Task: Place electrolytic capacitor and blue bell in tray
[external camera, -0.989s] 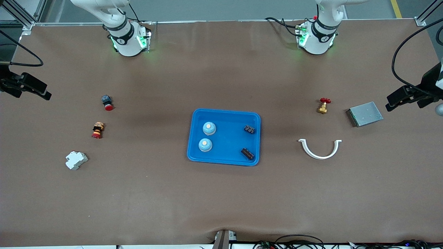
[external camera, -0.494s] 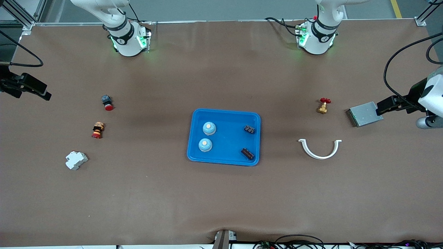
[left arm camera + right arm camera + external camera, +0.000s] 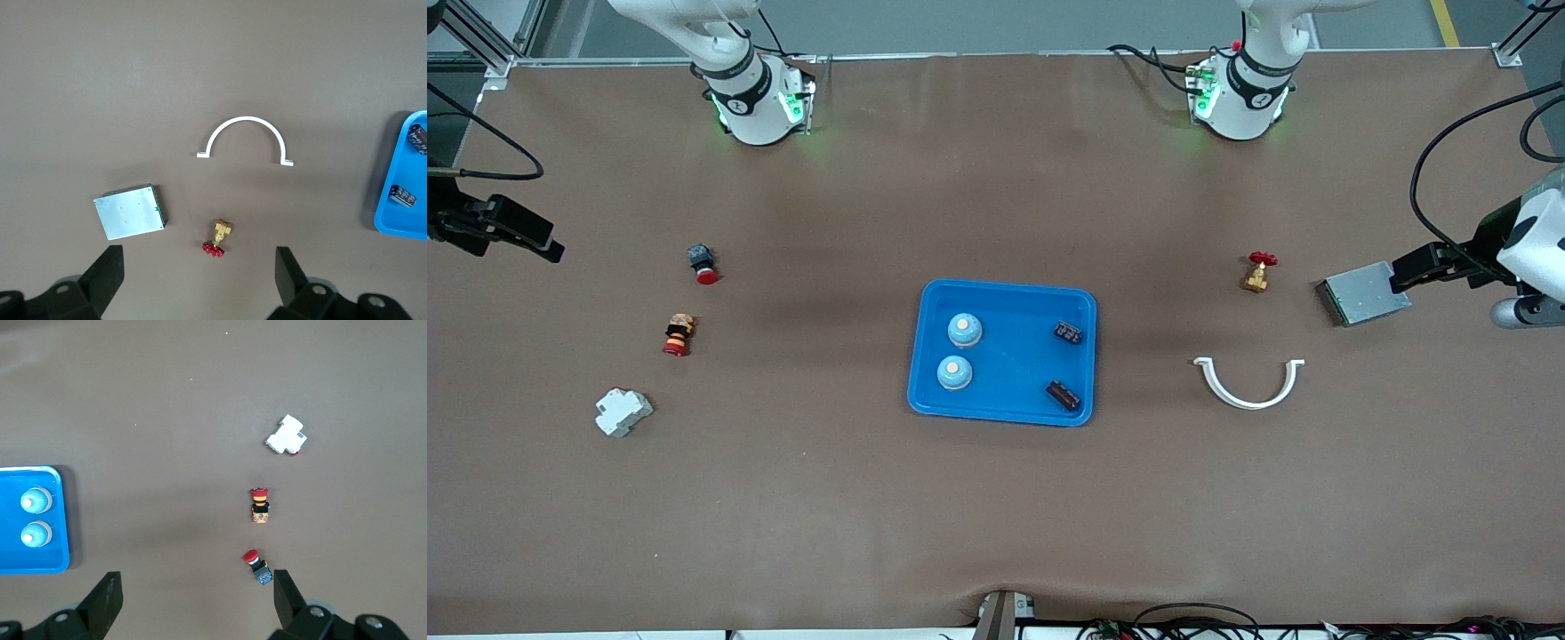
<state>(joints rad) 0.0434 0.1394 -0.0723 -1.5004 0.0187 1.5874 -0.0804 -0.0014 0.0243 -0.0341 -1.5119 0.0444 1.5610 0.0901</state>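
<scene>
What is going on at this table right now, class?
Nothing is being held. Two blue bells and two capacitors already lie in the blue tray. The left gripper, open, hangs over a grey metal box; the right gripper, open, waits at the right arm's end of the table.

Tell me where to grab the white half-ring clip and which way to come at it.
Grip the white half-ring clip at the crown of its arc, fingers across the thin band, coming straight down. It lies flat on the table, its two flanged ends pointing toward the robots, so only the band's width offers a pinch.
</scene>
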